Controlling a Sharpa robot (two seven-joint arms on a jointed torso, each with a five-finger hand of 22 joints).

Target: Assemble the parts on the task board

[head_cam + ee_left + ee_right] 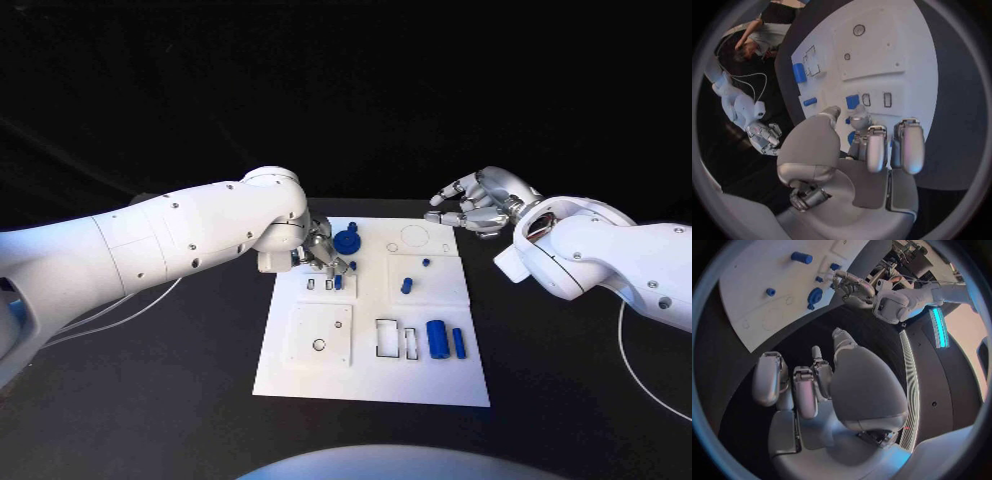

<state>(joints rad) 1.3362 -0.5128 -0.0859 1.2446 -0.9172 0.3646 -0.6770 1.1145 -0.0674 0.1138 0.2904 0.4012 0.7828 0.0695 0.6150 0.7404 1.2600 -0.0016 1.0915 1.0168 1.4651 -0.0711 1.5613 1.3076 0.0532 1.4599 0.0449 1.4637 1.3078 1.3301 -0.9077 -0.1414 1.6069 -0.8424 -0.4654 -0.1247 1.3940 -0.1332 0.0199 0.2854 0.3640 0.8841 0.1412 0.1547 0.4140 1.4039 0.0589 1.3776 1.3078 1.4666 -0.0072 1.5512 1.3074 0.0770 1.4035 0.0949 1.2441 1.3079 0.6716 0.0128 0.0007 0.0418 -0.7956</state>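
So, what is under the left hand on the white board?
Under the left hand, the board shows small slots and one blue piece. Whether the fingertips cover more cannot be seen.

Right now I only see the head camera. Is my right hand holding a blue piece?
Observer: No. The right wrist view shows the right hand with nothing in it, over the black table.
Operator: What about my left hand?
Observer: The left wrist view shows a speck of blue between the left hand's thumb and a finger, on the task board. It is not held.
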